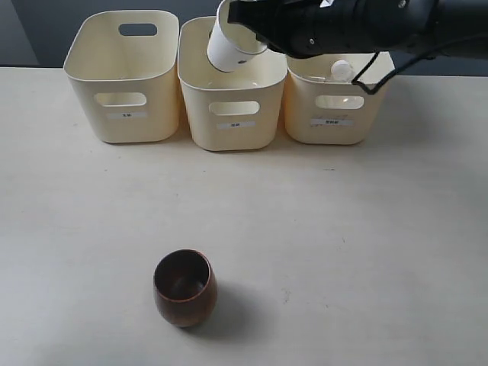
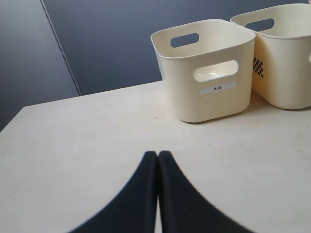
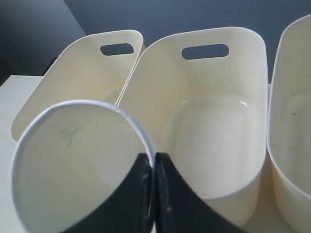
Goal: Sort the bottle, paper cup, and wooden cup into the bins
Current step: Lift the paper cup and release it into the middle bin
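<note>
My right gripper (image 1: 255, 40) is shut on the rim of the white paper cup (image 1: 229, 46), holding it tilted above the middle bin (image 1: 232, 114). In the right wrist view the cup's open mouth (image 3: 73, 160) faces the camera, its rim pinched at my gripper (image 3: 152, 156), over the middle bin (image 3: 214, 141). The dark wooden cup (image 1: 184, 287) stands upright on the table near the front. The bottle's white cap (image 1: 341, 70) shows inside the right bin (image 1: 335, 110). My left gripper (image 2: 158, 154) is shut and empty above the table, out of the exterior view.
The left bin (image 1: 122, 76) stands beside the middle one and also shows in the left wrist view (image 2: 206, 73). The right arm's black body (image 1: 366, 27) and a cable (image 1: 374, 76) hang over the right bin.
</note>
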Action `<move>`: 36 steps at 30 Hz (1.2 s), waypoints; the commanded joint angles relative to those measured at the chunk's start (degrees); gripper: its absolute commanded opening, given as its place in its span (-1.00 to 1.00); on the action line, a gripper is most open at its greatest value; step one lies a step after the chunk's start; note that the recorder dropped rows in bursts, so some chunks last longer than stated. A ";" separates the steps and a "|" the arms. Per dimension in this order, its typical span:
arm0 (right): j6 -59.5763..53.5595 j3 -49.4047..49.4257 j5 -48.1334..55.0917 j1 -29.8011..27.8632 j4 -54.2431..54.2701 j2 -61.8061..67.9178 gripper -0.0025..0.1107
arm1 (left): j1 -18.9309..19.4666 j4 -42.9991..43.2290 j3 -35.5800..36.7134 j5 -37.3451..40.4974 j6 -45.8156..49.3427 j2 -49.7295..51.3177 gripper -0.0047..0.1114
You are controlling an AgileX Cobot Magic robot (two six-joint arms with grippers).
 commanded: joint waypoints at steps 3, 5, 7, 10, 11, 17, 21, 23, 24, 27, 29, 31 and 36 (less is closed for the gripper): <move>-0.50 -5.69 -1.44 0.11 0.27 5.90 -0.96 | -0.18 -0.17 0.07 -0.05 -0.11 -0.28 -0.92; -0.50 -7.35 -3.28 0.11 0.27 7.88 -0.96 | -0.18 -0.17 0.07 -0.05 -0.11 -0.28 -0.92; -0.50 -8.91 -4.26 0.11 0.17 9.68 -0.96 | -0.18 -0.17 0.07 -0.05 -0.11 -0.28 -0.92; -0.50 -11.67 -4.47 0.11 -1.18 11.91 -0.96 | -0.18 -0.17 0.07 -0.05 -0.11 -0.28 -0.92; -0.50 -12.34 -4.47 0.11 -1.30 12.54 -0.96 | -0.18 -0.17 0.07 -0.05 -0.11 -0.28 -0.92; -0.50 -15.00 -2.67 0.11 -3.36 15.05 -0.69 | -0.18 -0.17 0.07 -0.05 -0.11 -0.28 -0.92; -0.50 -15.00 -2.06 0.11 -4.09 15.61 -0.11 | -0.18 -0.17 0.07 -0.05 -0.11 -0.28 -0.92; -0.50 -15.00 -1.50 0.11 -4.09 15.61 0.05 | -0.18 -0.17 0.07 -0.05 -0.11 -0.28 -0.92; -0.50 -15.00 -0.90 0.11 -4.09 15.61 0.07 | -0.18 -0.17 0.07 -0.05 -0.11 -0.28 -0.92; -0.50 -15.00 0.75 0.11 -3.70 15.61 0.04 | -0.18 -0.17 0.07 -0.05 -0.11 -0.28 -0.92; -0.39 -15.00 2.00 0.11 -3.60 15.61 -0.01 | -0.18 -0.17 0.07 -0.05 -0.11 -0.28 -0.92; -0.39 -15.00 3.67 0.11 -3.60 15.50 -0.05 | -0.18 -0.17 0.07 -0.05 -0.11 -0.28 -0.92; -0.39 -15.00 10.42 0.11 -5.48 13.69 -0.15 | -0.18 -0.17 0.07 -0.05 -0.11 -0.28 -0.92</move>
